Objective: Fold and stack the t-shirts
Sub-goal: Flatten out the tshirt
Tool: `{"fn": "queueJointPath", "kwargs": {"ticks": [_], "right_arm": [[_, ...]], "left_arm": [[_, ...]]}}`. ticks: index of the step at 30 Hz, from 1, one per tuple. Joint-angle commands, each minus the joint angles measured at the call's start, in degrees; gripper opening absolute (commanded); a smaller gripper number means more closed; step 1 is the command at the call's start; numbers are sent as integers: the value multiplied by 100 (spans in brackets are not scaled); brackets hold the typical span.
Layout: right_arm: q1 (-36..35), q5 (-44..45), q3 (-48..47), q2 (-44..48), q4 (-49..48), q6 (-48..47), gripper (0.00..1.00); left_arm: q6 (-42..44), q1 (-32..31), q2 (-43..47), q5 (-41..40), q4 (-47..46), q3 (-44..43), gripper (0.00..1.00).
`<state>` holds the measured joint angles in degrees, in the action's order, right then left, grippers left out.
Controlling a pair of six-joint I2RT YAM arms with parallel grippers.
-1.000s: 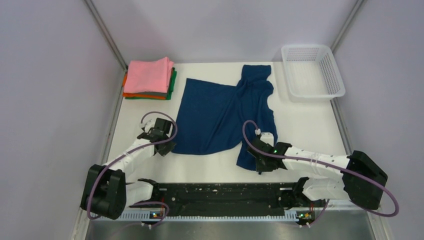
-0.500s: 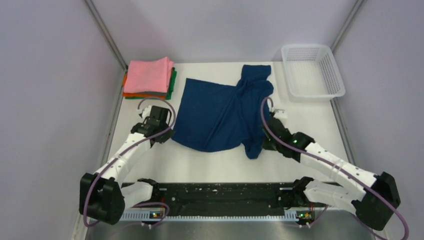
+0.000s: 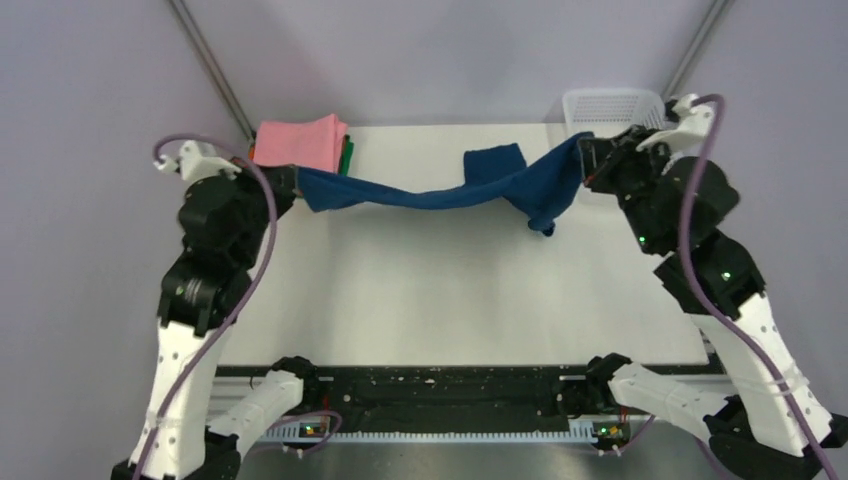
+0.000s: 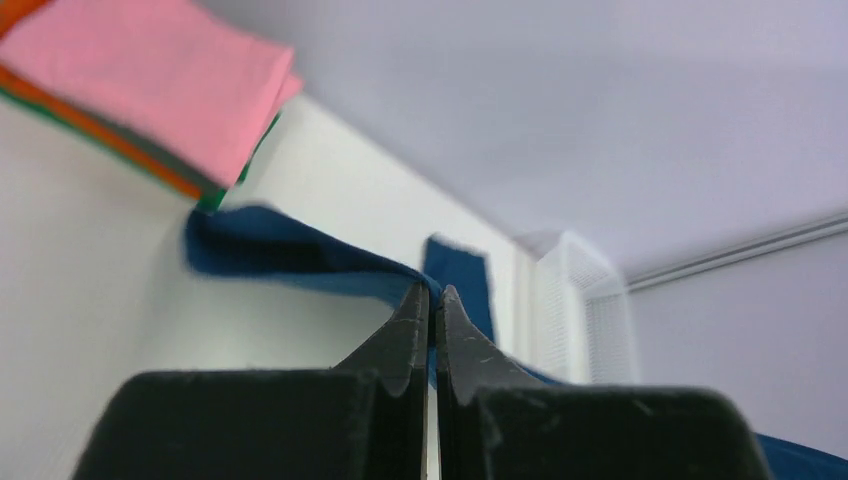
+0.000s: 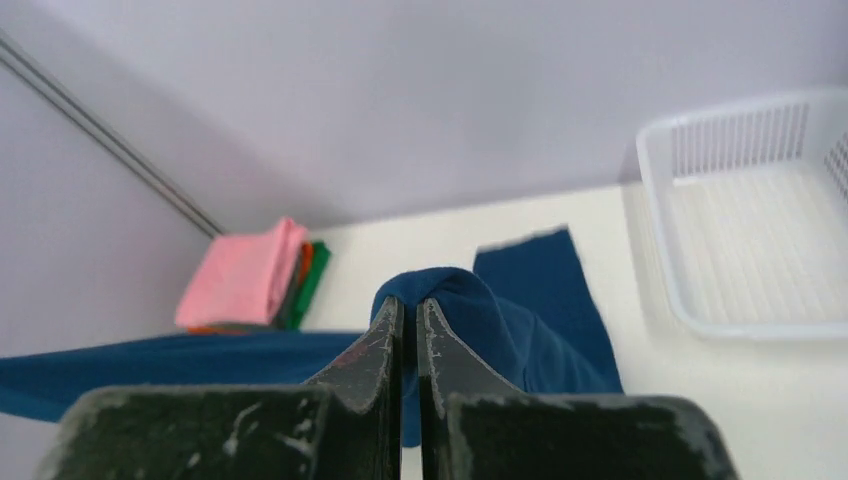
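Dark navy cloth t-shirt (image 3: 430,197) hangs stretched over the white worktop (image 3: 450,290). Left tool (image 4: 435,300) and right tool (image 5: 408,305) each pinch one end.

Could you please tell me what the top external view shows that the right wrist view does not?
Only the top view: the left claw gripping the navy t-shirt, which hangs stretched between both claws. Only the wrist view: the right claw pinched shut on a cloth fold, close up. Both: the t-shirt, the pink-topped stack and the basket.
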<state>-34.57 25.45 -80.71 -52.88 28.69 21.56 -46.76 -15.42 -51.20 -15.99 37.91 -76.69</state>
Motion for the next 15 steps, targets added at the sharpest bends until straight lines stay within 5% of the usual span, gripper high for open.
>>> {"fn": "queueJointPath", "kwargs": {"ticks": [1, 9, 15], "right_arm": [[47, -310, -1320, 114, 137, -611, 0], [43, -1769, -3519, -71, 1109, -871, 0], [42, -2271, -4234, -56, 1276, -930, 0]], "left_arm": [[545, -5, 504, -45, 16, -1125, 0], [946, -4, 650, 705, 290, -3029, 0], [931, -4, 792, 916, 222, -3404, 0]]}}
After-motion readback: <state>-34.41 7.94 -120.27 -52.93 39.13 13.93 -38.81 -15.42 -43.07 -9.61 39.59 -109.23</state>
